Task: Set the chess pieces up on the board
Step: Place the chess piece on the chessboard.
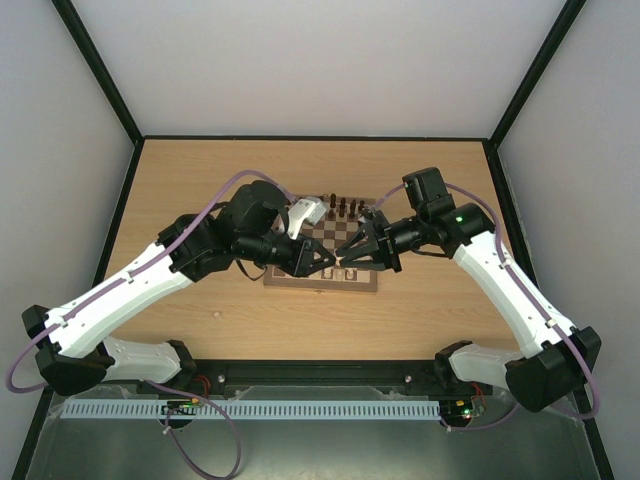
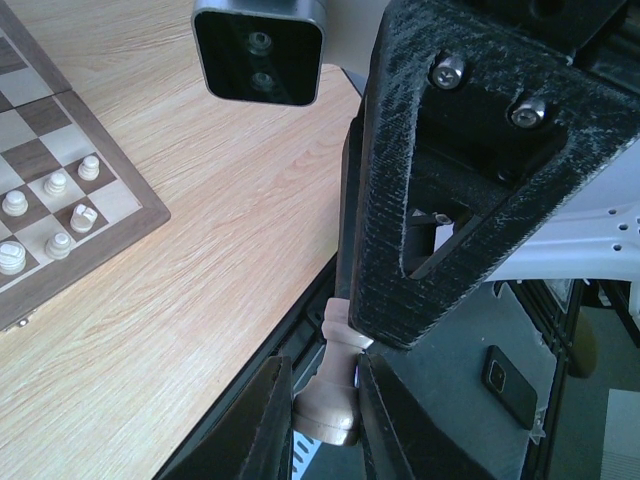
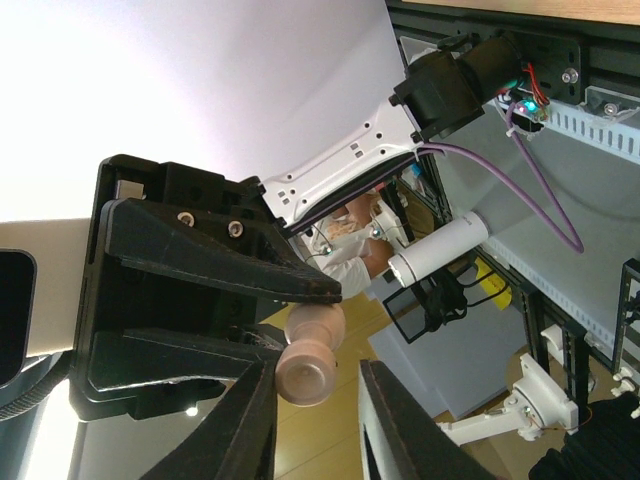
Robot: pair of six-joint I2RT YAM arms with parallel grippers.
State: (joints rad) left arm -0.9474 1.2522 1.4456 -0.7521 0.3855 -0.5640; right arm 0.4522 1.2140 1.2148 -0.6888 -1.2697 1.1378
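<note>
Both grippers meet tip to tip above the near edge of the board [image 1: 322,284]. My left gripper [image 1: 328,263] is shut on a pale beige chess piece [image 2: 340,385], its base pinched between the fingers [image 2: 322,385]. My right gripper [image 1: 347,257] is open around the piece's round head [image 3: 305,365]; the head rests by one finger, with a gap to the other [image 3: 318,385]. Several pale pieces [image 2: 57,184] stand on the board's near rows [image 2: 150,208]. Dark brown pieces [image 1: 342,207] stand along its far edge.
The left arm's white wrist camera sits above the board's far left corner. The right arm's black finger [image 2: 450,180] and its wrist camera [image 2: 260,50] fill the left wrist view. The table's black front rail [image 1: 320,372] runs between the arm bases.
</note>
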